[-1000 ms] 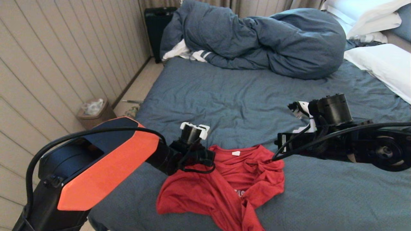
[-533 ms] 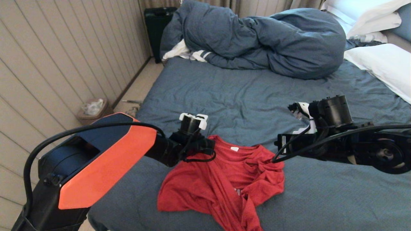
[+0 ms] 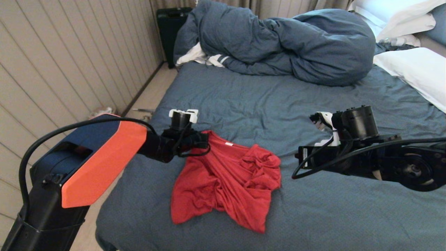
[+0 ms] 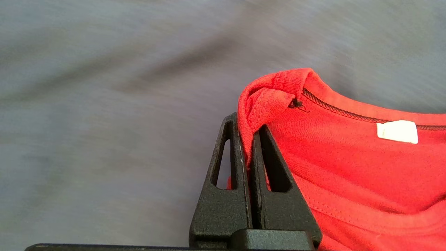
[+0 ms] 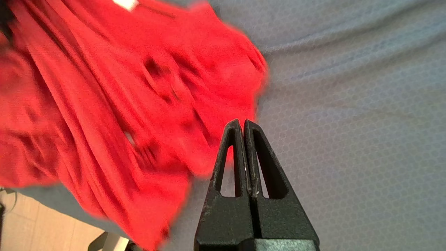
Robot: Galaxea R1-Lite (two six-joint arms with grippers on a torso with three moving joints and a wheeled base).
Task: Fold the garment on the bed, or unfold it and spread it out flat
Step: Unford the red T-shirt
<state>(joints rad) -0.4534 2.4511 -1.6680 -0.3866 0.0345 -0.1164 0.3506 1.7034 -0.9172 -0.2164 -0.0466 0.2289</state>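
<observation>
Beige wall panelling (image 3: 62, 52) on the far left, then my left arm's orange-and-black housing (image 3: 94, 164) reaching in over the bed (image 3: 244, 101) edge. Left gripper (image 4: 249, 136) has its fingers pressed together on the garment (image 3: 226, 174), pinching the red neckline fabric right at the collar corner, white neck label (image 4: 397, 131) just beside it. Garment is bunched and wrinkled on the blue-grey sheet near the front edge of the bed, between my two arms. Right gripper (image 5: 243, 125) sits just beside the shirt's right edge, fingers pressed together with nothing between them, over bare sheet. Dark duvet (image 3: 278, 45) heaped at the far side, white pillow (image 3: 414, 69) at far right.
</observation>
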